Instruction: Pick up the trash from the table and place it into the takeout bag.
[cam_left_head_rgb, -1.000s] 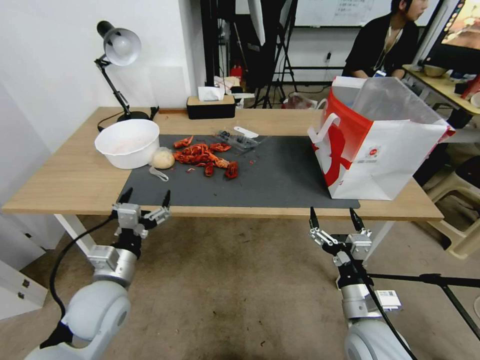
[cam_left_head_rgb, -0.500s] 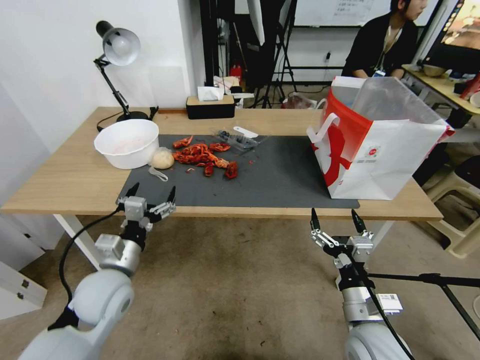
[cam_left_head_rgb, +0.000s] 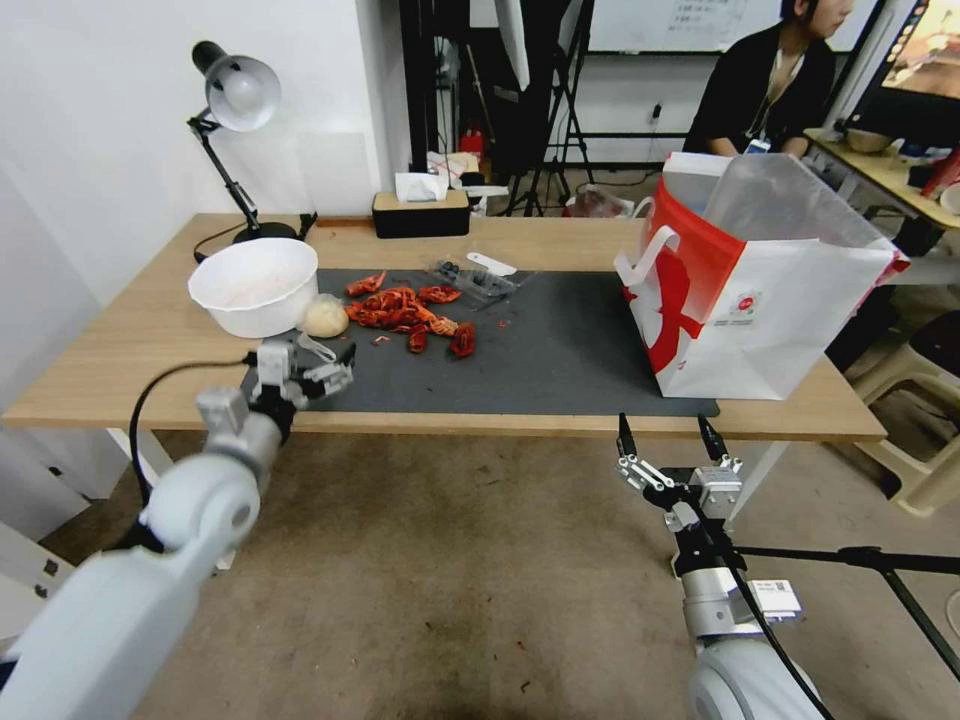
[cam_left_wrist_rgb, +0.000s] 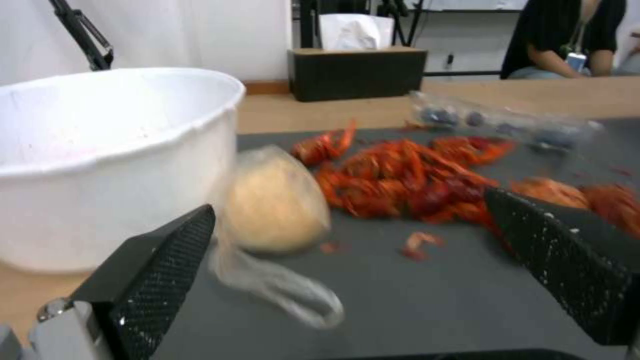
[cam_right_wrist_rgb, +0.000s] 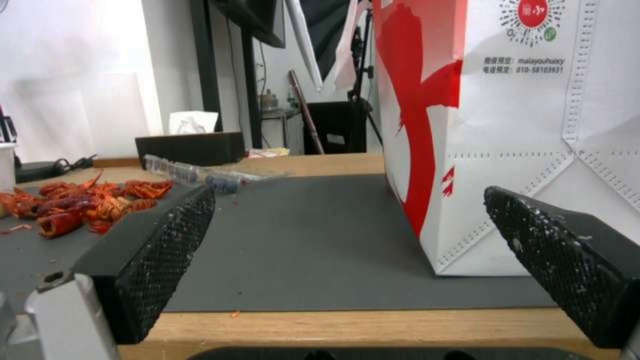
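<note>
Left pincer (cam_left_head_rgb: 303, 368) hangs with fingers spread and empty over the near-left part of the dark grey mat (cam_left_head_rgb: 560, 350) on the long light-wood desk (cam_left_head_rgb: 120, 350), a plastic-wrapped beige bun (cam_left_head_rgb: 325, 317) at its 12 o'clock. Risk: the loose wrap may slip, or a finger may nudge the white round bowl (cam_left_head_rgb: 255, 285) touching the bun at 9 o'clock. Red crayfish shells (cam_left_head_rgb: 410, 312) at 1 o'clock could scatter. Right pincer (cam_left_head_rgb: 672, 448), also spread and empty, waits just in front of the desk edge, above desktop height; the red-and-white takeout bag (cam_left_head_rgb: 760, 290) stands well apart at 2 o'clock, a long carry.
</note>
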